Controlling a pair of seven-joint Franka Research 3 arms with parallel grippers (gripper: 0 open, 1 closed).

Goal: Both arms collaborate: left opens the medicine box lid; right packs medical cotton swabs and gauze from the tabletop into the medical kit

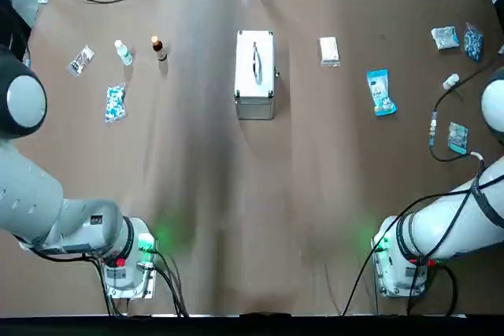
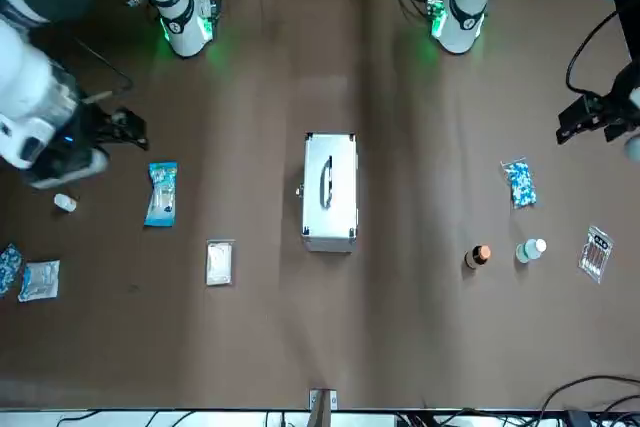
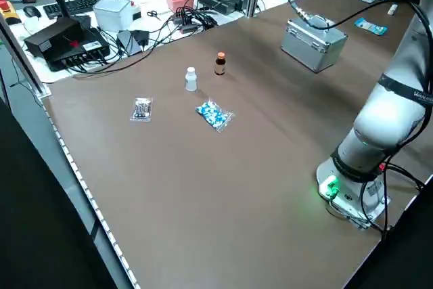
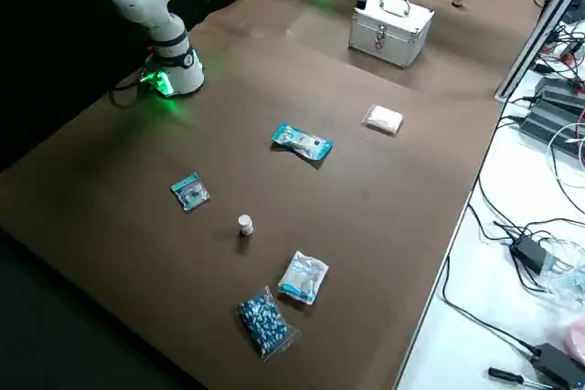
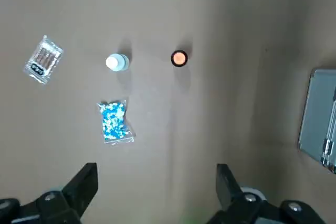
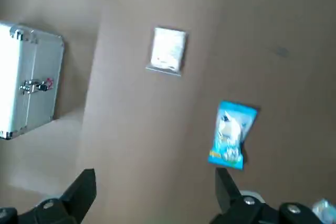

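The silver medicine box [image 1: 255, 75] stands mid-table with its lid shut and handle on top; it also shows in the front view [image 2: 330, 190]. To its right lie a white gauze packet [image 1: 329, 50] and a blue cotton swab packet [image 1: 380, 92], both apart from the box. In the right wrist view the gauze [image 6: 168, 50] and swab packet [image 6: 231, 135] lie well beyond my right gripper [image 6: 155, 190], which is open and holds nothing. My left gripper [image 5: 156, 187] is open too, high over the table's left part, with the box's edge [image 5: 320, 124] off to one side.
On the left lie a brown bottle [image 1: 159, 47], a white bottle [image 1: 123, 53], a blue-and-white pill bag [image 1: 115, 102] and a small clear packet [image 1: 81, 60]. Far right: two bags [image 1: 445, 37], a small white bottle [image 1: 450, 81], a teal packet [image 1: 457, 138]. Cables line the back edge.
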